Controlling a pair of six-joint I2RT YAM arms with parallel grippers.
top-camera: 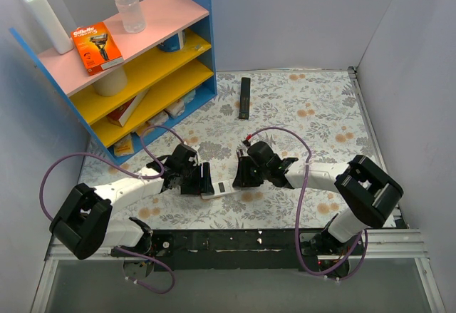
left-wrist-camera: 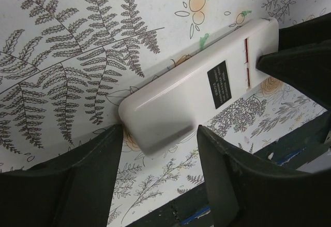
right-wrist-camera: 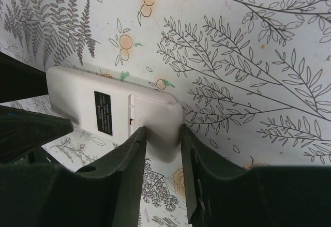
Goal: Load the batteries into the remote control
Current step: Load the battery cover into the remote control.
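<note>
The remote control [top-camera: 219, 190] lies white back up on the flowered table cover [top-camera: 299, 106], between my two grippers. My right gripper [right-wrist-camera: 163, 129] is at its battery-cover end, one finger over the battery cover, the other just past the end of the remote control [right-wrist-camera: 77, 97]. My left gripper [left-wrist-camera: 159, 129] is open and straddles the opposite rounded end of the remote control [left-wrist-camera: 176, 103], its fingertips just at the corners. In the top view the left gripper [top-camera: 201, 181] and the right gripper [top-camera: 239, 177] face each other across the handset. The batteries are out of view.
A longer black remote [top-camera: 244, 98] lies farther back on the table. A blue shelf unit [top-camera: 203, 13] with bottles, a razor pack [top-camera: 97, 45] and boxes stands at the back left. Grey walls close in the back and right.
</note>
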